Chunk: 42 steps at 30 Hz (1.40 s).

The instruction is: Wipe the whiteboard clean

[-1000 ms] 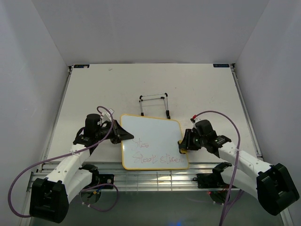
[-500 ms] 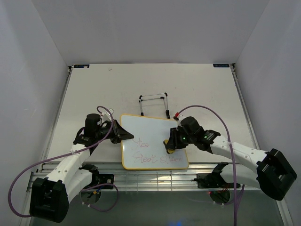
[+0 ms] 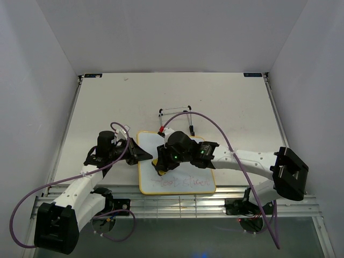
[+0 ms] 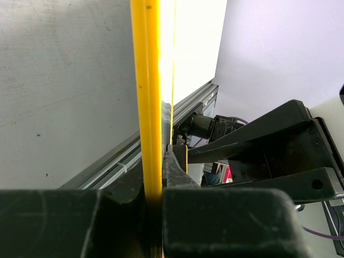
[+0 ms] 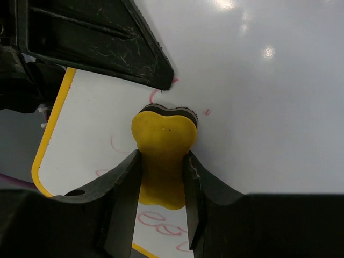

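- Looking at the whiteboard (image 3: 185, 174) first: propped up at a slant between the two arms, just in front of the wire stand (image 3: 176, 109), long side running left to right.
- Seeing pink scribbles (image 3: 183, 184) running along the near edge, parallel to that long side. Way too faint for reading, and not spotting any brand or label anywhere.
- Pinching the board's left yellow frame with the left gripper (image 3: 141, 154), clamped right down on the edge, probably keeping it from sliding.
- Squeezing the yellow eraser (image 5: 163, 156) in the right gripper (image 5: 161, 166), closed tight around its waist, pressing it onto the board's left part, near the left gripper.
- Guessing the next swipe: pulling toward the near edge, then sweeping rightward along that line of writing, clearly using the right arm for that.
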Available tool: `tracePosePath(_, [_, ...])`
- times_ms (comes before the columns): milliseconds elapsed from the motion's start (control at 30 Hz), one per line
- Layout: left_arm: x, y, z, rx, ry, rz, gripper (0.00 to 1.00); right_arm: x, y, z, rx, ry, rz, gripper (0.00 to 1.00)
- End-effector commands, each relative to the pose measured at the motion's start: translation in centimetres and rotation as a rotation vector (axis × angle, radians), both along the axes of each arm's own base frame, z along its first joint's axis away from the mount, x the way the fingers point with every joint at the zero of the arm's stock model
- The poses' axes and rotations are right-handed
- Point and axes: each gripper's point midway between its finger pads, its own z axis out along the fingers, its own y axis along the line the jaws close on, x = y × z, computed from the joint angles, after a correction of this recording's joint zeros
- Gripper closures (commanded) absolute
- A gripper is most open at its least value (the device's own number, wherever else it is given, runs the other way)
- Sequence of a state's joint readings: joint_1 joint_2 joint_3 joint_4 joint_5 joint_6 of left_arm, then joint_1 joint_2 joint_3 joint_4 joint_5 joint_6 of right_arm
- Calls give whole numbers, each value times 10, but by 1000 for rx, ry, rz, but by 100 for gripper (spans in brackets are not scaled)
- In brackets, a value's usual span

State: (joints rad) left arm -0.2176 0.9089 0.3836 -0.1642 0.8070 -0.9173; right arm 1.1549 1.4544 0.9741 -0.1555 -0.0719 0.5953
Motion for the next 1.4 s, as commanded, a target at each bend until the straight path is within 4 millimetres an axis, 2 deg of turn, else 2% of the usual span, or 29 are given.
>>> tracePosePath(0, [10,1,8,22,-121,8,100,-16,-7,-32,-100,42,20,75])
tracePosePath(67, [10,1,8,21,-120,7,100,-15,-15,-35,-115,36,2,75])
tracePosePath(100, [10,1,8,22,-121,8,100,-10,-24,-43,-135,37,-19,75])
tracePosePath(300, [11,0,10,15,-123,12,100,12,-55,-55,-253,-32,-136,75])
tracePosePath(400, [11,-1,13,3,-128,9,100,24,-61,-56,-307,-62,-186,75])
tracePosePath(500, [11,-2,16,-4,-130,2,100,31,-54,-52,-330,-76,-188,75])
tracePosePath(567, [10,-2,17,-5,-133,0,100,30,-39,-45,-292,-77,-147,75])
tracePosePath(667, [10,-2,18,-9,-141,0,100,19,-14,-34,-200,-71,-50,75])
tracePosePath(800, [11,-3,23,-16,-151,3,100,-4,4,-27,-132,-52,47,75])
tracePosePath(867, [11,-3,25,-19,-157,4,96,-16,10,-24,-110,-42,86,75])
tracePosePath(1067, [15,-2,29,-23,-168,21,83,-20,5,-28,-122,-39,87,76])
tracePosePath(1200, [20,-2,34,-37,-170,51,79,-25,0,-31,-130,-32,95,76])
tracePosePath(1367, [27,-3,47,-48,-196,67,61,-32,-4,-37,-136,-22,112,76])
